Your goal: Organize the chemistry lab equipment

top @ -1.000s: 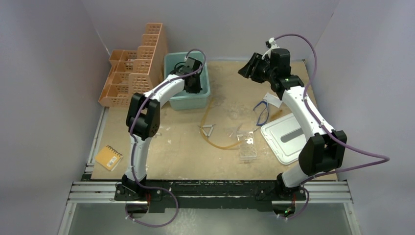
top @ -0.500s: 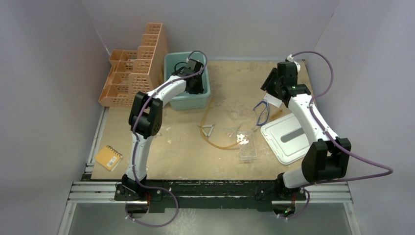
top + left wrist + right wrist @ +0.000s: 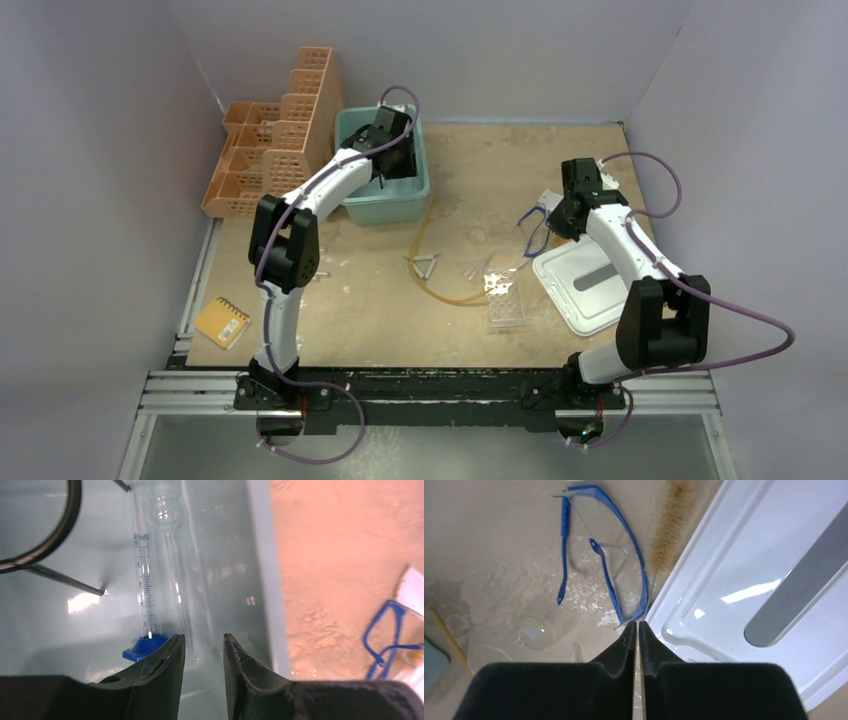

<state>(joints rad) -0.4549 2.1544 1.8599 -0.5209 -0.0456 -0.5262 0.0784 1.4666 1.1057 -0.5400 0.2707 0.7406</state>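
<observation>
Well, the left gripper (image 3: 204, 647) is down inside the teal bin (image 3: 260, 555), its jaws partly apart with nothing clearly held between them. Just ahead of it on the bin floor lie a graduated cylinder (image 3: 144, 595) with a blue foot, a clear bulb pipette (image 3: 170, 515) beside it, and the black wire ring (image 3: 74, 510) further left.

Over on the right, the right gripper (image 3: 637, 626) has its fingers pressed almost together, tips still well above the near corner of the goggles (image 3: 604, 535). The frame is not pinched. The goggles lie on the table just beside the white lid (image 3: 749, 555), with a bristle brush (image 3: 669, 525) along the lid's edge.

Mid-table, the hose (image 3: 424, 232) curls round the wire triangle (image 3: 428, 265), and the tube rack (image 3: 506, 308) sits near the lid.
</observation>
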